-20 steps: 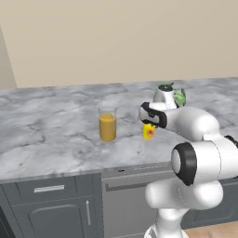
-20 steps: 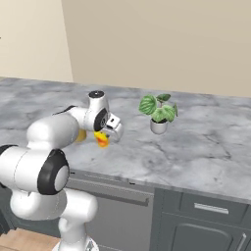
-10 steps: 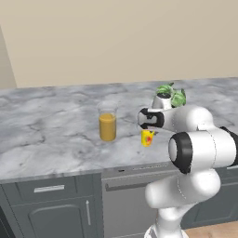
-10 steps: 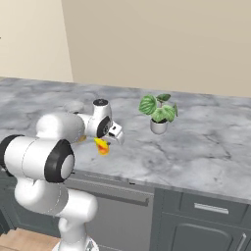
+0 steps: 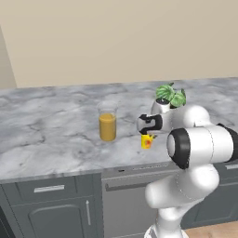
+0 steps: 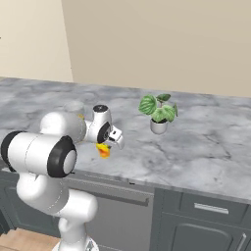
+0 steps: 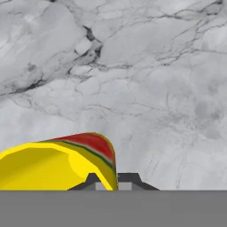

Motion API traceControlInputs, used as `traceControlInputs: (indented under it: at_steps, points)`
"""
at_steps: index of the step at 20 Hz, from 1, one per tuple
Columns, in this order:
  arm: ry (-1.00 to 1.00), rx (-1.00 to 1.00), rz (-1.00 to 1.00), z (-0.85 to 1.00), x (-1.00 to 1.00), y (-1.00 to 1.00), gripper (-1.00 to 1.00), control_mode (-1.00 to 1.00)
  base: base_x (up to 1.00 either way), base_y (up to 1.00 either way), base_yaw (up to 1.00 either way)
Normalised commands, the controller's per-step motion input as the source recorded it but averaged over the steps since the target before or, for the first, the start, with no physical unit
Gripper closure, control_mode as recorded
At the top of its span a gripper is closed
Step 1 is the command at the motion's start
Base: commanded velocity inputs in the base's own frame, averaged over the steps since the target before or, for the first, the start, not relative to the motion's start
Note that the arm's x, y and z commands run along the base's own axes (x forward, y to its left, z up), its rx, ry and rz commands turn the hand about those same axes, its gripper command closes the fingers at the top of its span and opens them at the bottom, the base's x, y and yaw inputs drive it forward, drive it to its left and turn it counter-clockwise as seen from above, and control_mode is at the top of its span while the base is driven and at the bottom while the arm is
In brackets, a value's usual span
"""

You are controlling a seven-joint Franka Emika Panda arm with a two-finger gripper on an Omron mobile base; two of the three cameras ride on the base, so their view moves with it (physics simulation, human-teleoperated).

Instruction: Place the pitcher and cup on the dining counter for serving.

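Note:
The small yellow cup (image 5: 147, 142) with its red mark hangs low over the front part of the marble dining counter (image 5: 46, 139), and my gripper (image 5: 147, 136) is shut on it. In the right base view the cup (image 6: 103, 150) shows just under the gripper (image 6: 105, 145). The hand view has the cup's (image 7: 53, 166) yellow rim at lower left, between my dark fingertips (image 7: 128, 179), with veined marble (image 7: 133, 66) beyond. I cannot tell whether the cup touches the top. The pitcher (image 5: 107, 125), clear with orange inside, stands upright to the cup's left, apart from it.
A small potted plant (image 5: 169, 95) in a white pot stands behind my hand, and it sits right of the gripper in the right base view (image 6: 158, 110). The counter's front edge lies just near of the cup, over dark grey drawers (image 5: 51, 204).
The gripper has sunk lower toward the counter with the cup in it, and the arm's elbow has swung forward. Pitcher and plant have stayed put.

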Motion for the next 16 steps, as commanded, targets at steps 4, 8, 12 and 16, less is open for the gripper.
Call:
traceControlInputs:
  at_steps: [4,8,12,16]
  points:
    - [-0.19,-0.12,-0.01,0.02,0.25,0.0,1.0,-1.0,0.0,0.0,0.0]
    - [0.0,-0.01,0.0,0.0,0.37,0.0,1.0,-1.0,0.0,0.0,0.0]
    - [0.01,0.0,0.0,0.0,0.54,0.0,1.0,-1.0,0.0,0.0,0.0]
    - [0.04,0.04,0.0,-0.01,0.45,-0.01,1.0,-1.0,0.0,0.0,0.0]
